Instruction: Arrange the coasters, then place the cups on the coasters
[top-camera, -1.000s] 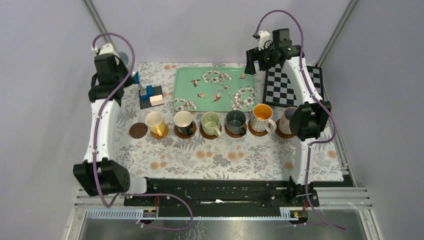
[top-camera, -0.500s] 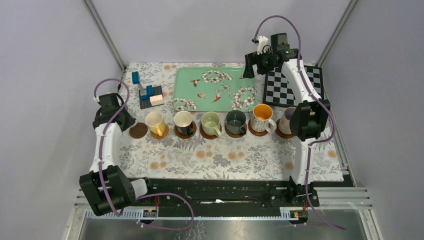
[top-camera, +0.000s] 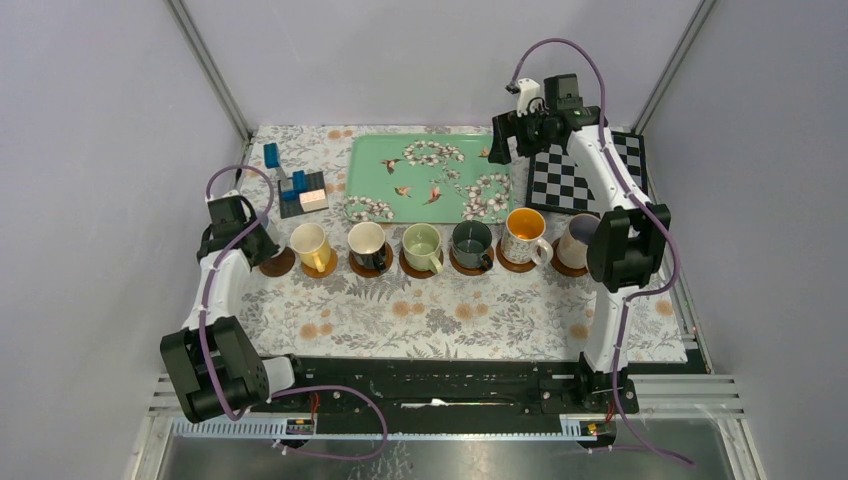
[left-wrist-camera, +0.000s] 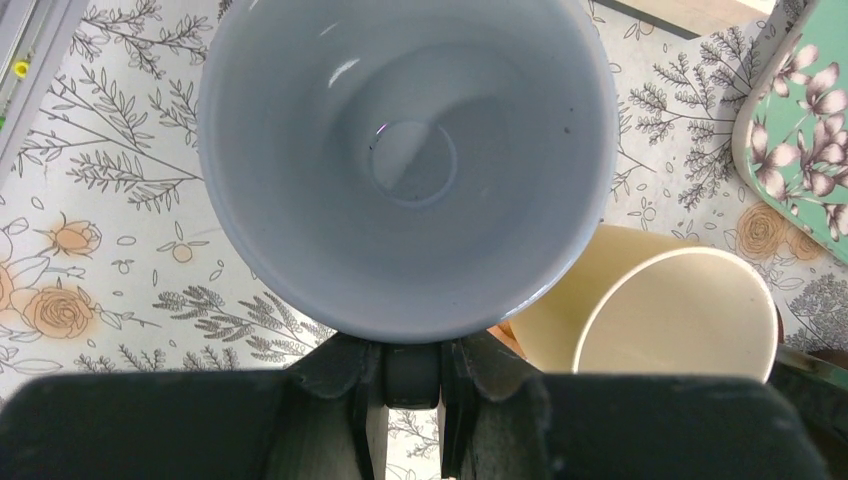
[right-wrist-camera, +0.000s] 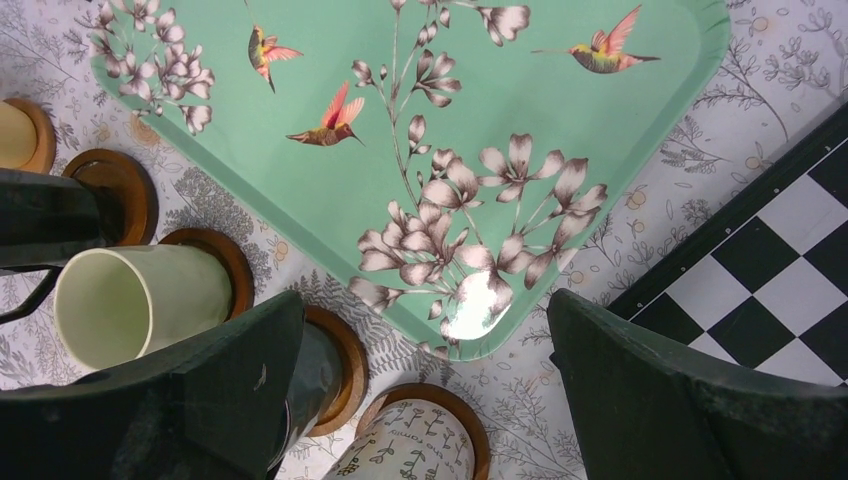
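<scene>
While the left pincer (left-wrist-camera: 412, 365) is clamped shut on the handle of the pale blue cup (left-wrist-camera: 405, 160), that cup hangs upright off the green tray's (top-camera: 356, 172) near-left corner, just beside the yellow cup (left-wrist-camera: 670, 310), over a dark coaster (top-camera: 279, 266). Contact with the coaster: cannot tell. Right pincer (right-wrist-camera: 425, 320): fingers wide apart, holding nothing, above the tray's right end.

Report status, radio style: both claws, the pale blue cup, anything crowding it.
Left claw shut on pale blue cup. Right claw open over green tray. Yellow cup close alongside.
</scene>
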